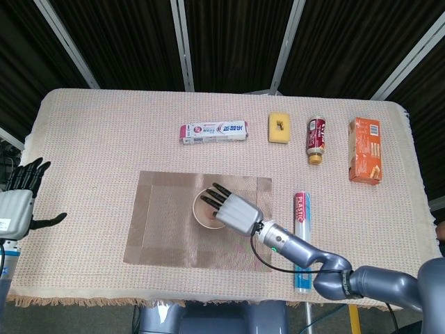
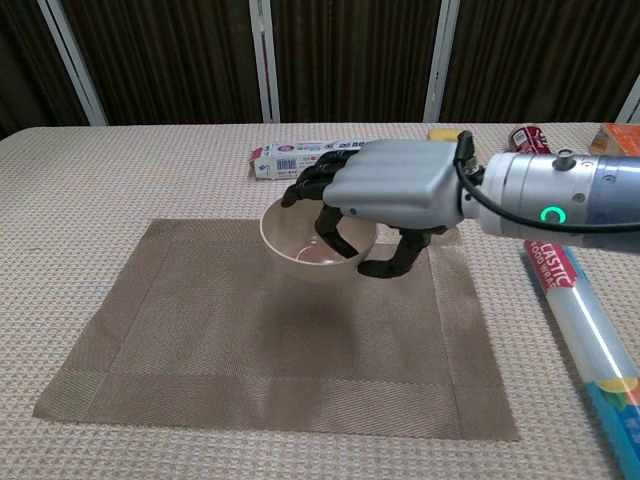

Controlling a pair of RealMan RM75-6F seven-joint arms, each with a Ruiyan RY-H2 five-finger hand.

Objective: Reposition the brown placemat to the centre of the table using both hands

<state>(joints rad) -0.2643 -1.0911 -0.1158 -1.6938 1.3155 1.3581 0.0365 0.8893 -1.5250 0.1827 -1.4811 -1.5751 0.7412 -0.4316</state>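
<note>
The brown placemat (image 1: 167,223) (image 2: 200,340) lies flat near the table's front, left of middle. Over its centre my right hand (image 1: 233,210) (image 2: 385,190) holds a beige bowl (image 1: 206,213) (image 2: 305,245) by the rim, fingers inside and thumb outside. The bowl hangs a little above the mat, casting a shadow on it. My left hand (image 1: 19,198) hovers off the table's left edge, fingers spread, holding nothing; the chest view does not show it.
A toothpaste box (image 1: 213,131), yellow sponge (image 1: 279,128), small brown bottle (image 1: 317,138) and orange carton (image 1: 366,149) line the far side. A plastic wrap roll (image 1: 302,236) (image 2: 585,330) lies right of the mat, under my right forearm.
</note>
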